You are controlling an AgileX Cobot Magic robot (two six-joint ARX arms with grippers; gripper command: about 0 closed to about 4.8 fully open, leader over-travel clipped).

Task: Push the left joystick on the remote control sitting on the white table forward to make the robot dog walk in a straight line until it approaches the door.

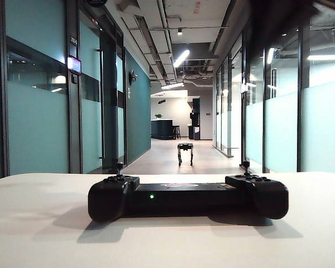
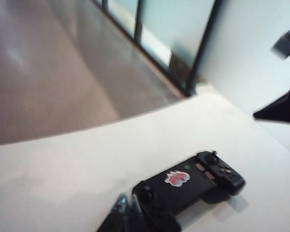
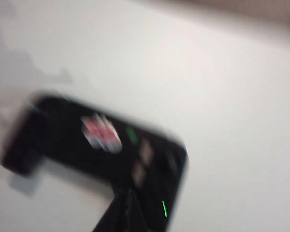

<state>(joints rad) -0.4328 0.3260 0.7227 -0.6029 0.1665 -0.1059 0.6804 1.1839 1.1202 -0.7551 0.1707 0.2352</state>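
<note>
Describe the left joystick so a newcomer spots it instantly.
On the white table lies the black remote control. The left joystick rises from its left handle in the exterior view: a thin stem with a knob, taller than the flat buttons beside it.

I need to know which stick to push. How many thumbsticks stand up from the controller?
2: the left joystick on the remote control's left handle and a second stick on its right handle, both upright. No gripper touches either.
</note>
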